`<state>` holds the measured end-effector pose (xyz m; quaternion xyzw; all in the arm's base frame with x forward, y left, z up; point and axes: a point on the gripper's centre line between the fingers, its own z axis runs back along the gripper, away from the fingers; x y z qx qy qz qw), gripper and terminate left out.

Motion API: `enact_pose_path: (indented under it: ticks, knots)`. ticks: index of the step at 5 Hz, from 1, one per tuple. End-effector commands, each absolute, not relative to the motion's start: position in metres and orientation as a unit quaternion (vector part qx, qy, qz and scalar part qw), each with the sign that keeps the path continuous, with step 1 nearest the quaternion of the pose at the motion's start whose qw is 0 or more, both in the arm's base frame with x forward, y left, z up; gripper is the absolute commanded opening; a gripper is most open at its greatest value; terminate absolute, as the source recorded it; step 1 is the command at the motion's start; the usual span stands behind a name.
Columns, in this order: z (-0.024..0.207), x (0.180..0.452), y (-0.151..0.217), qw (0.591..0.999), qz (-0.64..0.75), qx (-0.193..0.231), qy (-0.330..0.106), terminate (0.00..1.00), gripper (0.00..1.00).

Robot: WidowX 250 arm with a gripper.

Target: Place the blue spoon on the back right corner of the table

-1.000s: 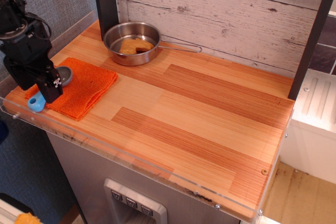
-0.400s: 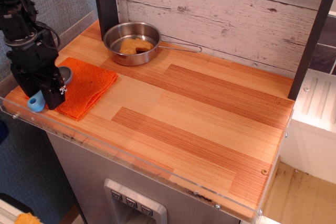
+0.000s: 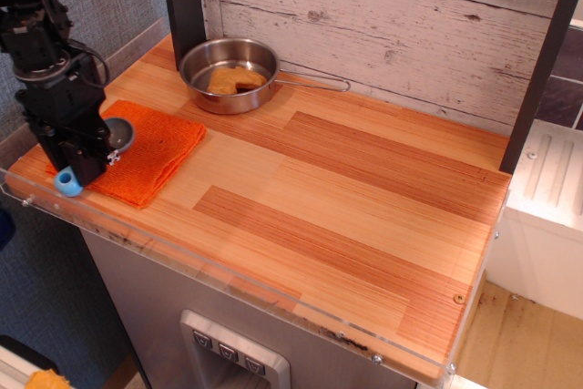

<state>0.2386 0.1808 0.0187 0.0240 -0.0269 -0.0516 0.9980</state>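
On the orange cloth (image 3: 146, 164), which we take as our landmark throughout, we see the blue spoon (image 3: 84, 163) lying across the cloth's left end: its round grey bowl rests on the fabric, and its chunky light-blue handle pokes out past the cloth's near left corner, close to the clear front edge of the table (image 3: 346, 225). Directly over the spoon, at that same left end of the cloth, we find the black gripper (image 3: 84, 166) lowered so far that its body covers the middle of the spoon, leaving only the bowl on one side and the handle tip on the other in sight. We cannot tell whether the fingers are spread or pressed against the handle, because the gripper's own dark housing hides them from this angle. Behind the cloth, toward the whitewashed plank wall (image 3: 383, 25), we see a steel pan (image 3: 230, 75) with a thin wire handle pointing away from the cloth to the right; a tan, bread-like piece (image 3: 235, 80) lies inside it. To the right of the cloth we see the long stretch of striped wooden top, running to the far right corner beside a dark upright post (image 3: 539, 70). The cloth itself lies flat and folded, well apart from that corner.
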Motion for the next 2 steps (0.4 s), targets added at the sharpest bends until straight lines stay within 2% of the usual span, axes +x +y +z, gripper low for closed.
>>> enact_pose_path:
  ticks: [1, 2]
  knots:
    - [0.058, 0.245, 0.172, 0.997, -0.043, 0.042, -0.053, 0.0, 0.0]
    - [0.101, 0.249, 0.137, 0.995, -0.037, 0.035, -0.09, 0.0, 0.0]
